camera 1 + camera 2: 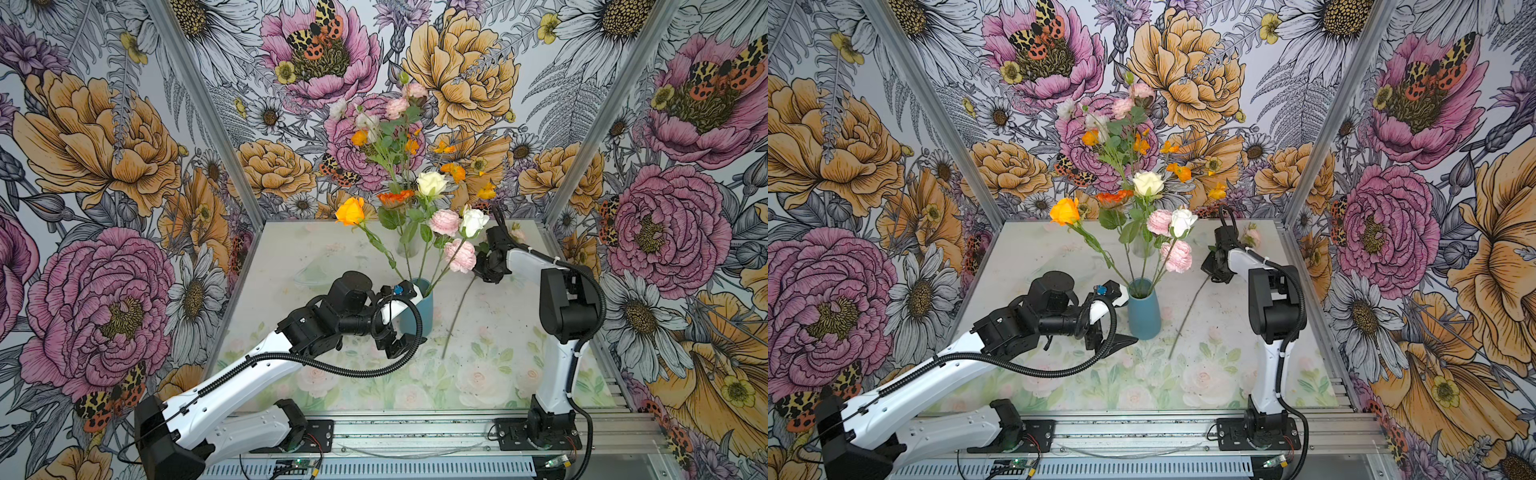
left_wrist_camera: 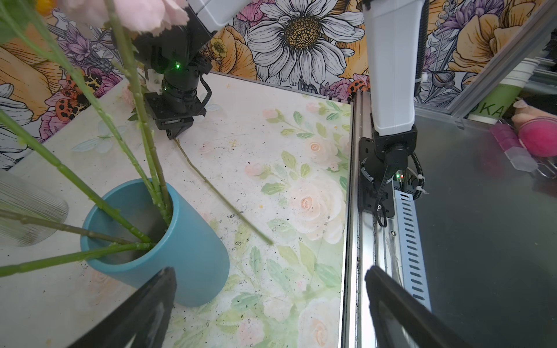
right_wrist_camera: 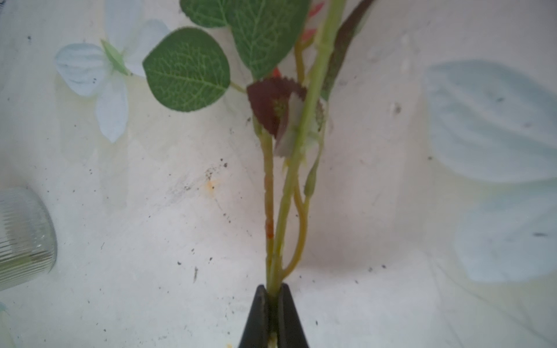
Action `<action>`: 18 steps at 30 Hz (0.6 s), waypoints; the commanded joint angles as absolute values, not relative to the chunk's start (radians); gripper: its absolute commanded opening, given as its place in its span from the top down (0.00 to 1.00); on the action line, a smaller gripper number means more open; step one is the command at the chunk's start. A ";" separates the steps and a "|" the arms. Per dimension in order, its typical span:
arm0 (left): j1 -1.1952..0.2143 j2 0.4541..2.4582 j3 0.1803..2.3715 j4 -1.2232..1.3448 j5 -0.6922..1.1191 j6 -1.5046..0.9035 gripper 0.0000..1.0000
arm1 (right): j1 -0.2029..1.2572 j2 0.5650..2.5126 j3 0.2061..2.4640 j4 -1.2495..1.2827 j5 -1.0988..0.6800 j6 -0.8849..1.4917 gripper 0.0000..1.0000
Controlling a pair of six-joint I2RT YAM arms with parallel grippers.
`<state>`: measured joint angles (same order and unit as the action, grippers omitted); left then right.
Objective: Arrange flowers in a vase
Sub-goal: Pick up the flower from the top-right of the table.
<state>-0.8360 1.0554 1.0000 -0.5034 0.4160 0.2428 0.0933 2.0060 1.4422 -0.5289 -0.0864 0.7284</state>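
At table [image 1: 291, 257] centre: near vase [image 1: 417, 309], flowers [image 1: 444, 222] in it. At 12 o'clock, behind and apart: far vase [image 1: 405, 249], taller bunch [image 1: 390, 141] in it. On the table, from 2 to 5 o'clock: loose stem [image 1: 457, 316], right gripper [image 1: 482, 274] at its far end. At 7 o'clock, just beside the near vase: left gripper [image 1: 403, 347].

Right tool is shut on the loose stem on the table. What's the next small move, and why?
Probably lift the right tool straight up a little. It grips the loose stem near its leafy end, while the cut end rests on the table beside the blue vase. The stem must clear the table and hang upright before it can go into the vase's mouth.
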 commanded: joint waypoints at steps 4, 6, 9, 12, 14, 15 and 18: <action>-0.860 0.983 0.991 -0.473 0.346 0.193 0.01 | 0.143 1.586 1.458 -0.517 0.177 0.576 1.00; -0.858 0.949 0.970 -0.463 0.299 0.156 0.01 | 0.178 1.450 1.448 -0.490 0.268 0.507 1.00; -0.843 0.913 0.939 -0.478 0.277 0.108 0.01 | 0.232 1.280 1.430 -0.433 0.350 0.437 1.00; -0.845 0.859 0.919 -0.476 0.278 0.054 0.01 | 0.304 1.134 1.418 -0.388 0.452 0.351 1.00; -0.847 0.820 0.913 -0.477 0.276 0.032 0.01 | 0.354 1.049 1.403 -0.331 0.488 0.286 1.00; -0.847 0.802 0.910 -0.478 0.271 0.023 0.01 | 0.380 1.010 1.394 -0.292 0.483 0.259 1.00; -0.844 0.766 0.897 -0.477 0.284 0.008 0.01 | 0.435 0.927 1.394 -0.186 0.381 0.226 1.00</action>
